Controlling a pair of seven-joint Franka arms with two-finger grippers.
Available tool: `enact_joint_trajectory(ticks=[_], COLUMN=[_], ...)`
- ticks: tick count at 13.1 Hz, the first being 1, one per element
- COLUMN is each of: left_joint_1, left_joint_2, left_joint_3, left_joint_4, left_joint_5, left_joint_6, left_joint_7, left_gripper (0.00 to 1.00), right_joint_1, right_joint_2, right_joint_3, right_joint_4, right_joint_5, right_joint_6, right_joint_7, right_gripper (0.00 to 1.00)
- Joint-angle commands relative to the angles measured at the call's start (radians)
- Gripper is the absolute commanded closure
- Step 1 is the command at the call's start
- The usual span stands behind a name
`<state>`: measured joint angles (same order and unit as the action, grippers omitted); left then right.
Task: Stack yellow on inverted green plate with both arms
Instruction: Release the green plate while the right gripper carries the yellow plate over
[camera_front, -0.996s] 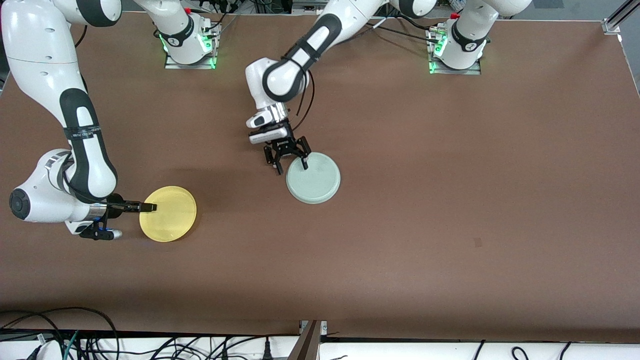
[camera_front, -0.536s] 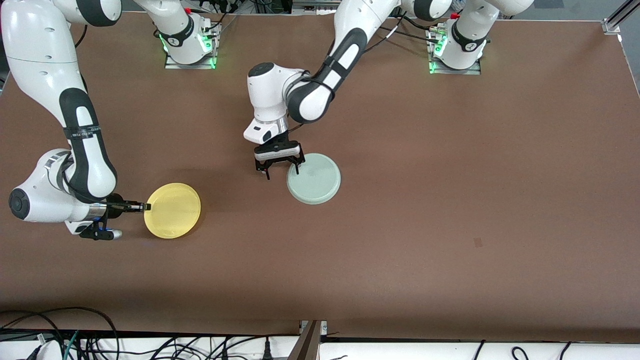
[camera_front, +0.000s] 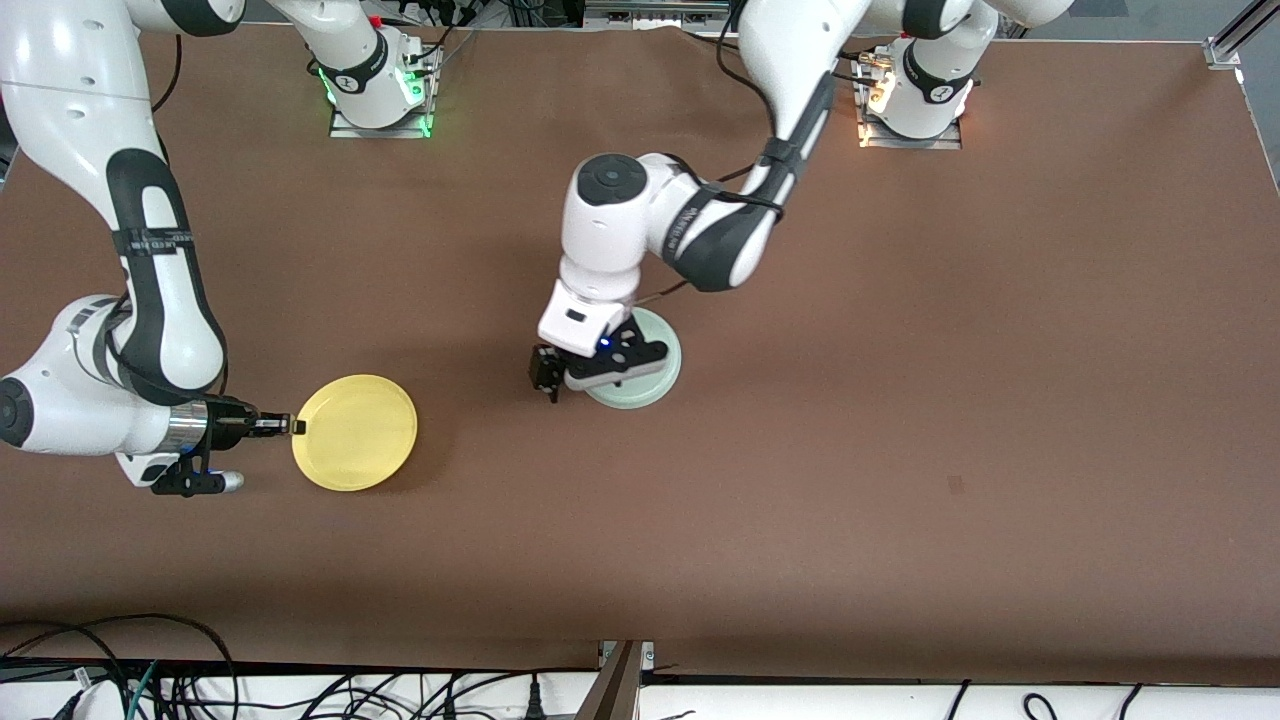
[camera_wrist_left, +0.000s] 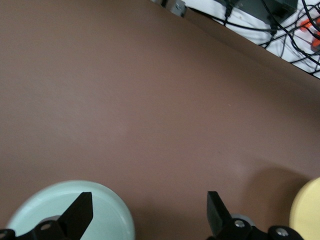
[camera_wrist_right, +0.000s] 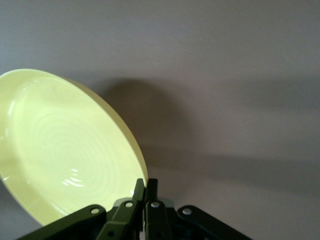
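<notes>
The yellow plate (camera_front: 355, 432) is near the right arm's end of the table. My right gripper (camera_front: 297, 427) is shut on its rim, and in the right wrist view (camera_wrist_right: 145, 186) the plate (camera_wrist_right: 65, 150) is tilted and casts a shadow on the table. The pale green plate (camera_front: 668, 352) lies flat mid-table. My left gripper (camera_front: 570, 385) is open and raised over the green plate's edge. In the left wrist view (camera_wrist_left: 148, 215) one finger is over the green plate (camera_wrist_left: 107, 217) and the other is over bare table.
The brown table (camera_front: 900, 450) extends around both plates. The yellow plate's edge also shows in the left wrist view (camera_wrist_left: 307, 210). Cables (camera_front: 150, 680) lie along the table edge nearest the front camera. The arm bases (camera_front: 380, 90) stand along the opposite edge.
My left arm has swung round and raised its open gripper over the green plate's edge. My right gripper has closed on the yellow plate's rim.
</notes>
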<state>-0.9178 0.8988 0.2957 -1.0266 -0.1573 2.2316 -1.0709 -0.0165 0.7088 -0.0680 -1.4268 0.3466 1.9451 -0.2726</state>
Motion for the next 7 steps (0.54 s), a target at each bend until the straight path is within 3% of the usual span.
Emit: enact_joint_trajectory(ticks=[1,4,7], left_joint_1=[0.068,0.129,0.213], left_joint_2=[-0.067,-0.156,-0.260], left_joint_3=[-0.024,-0.014,-0.017], left_joint_4=[-0.015,-0.029,-0.056], left_joint_5=[-0.027,-0.031,-0.038], left_joint_6=[-0.137,-0.272,-0.427], left_joint_7=[0.196,0.348,0.458], left_gripper=[0.00,0.00,0.00], right_joint_1=[0.041,0.150,0.259], right_joint_2=[-0.070,-0.124,-0.161], right_joint_3=[0.022,0.045,0.097], right_joint_4=[0.003,-0.014,-0.085], right_joint_5=[0.017,0.017,0.023], right_joint_6=[-0.067,-0.129,-0.069], right_joint_7=[0.031,0.241,0.461], right_gripper=[1.00,1.00,1.00])
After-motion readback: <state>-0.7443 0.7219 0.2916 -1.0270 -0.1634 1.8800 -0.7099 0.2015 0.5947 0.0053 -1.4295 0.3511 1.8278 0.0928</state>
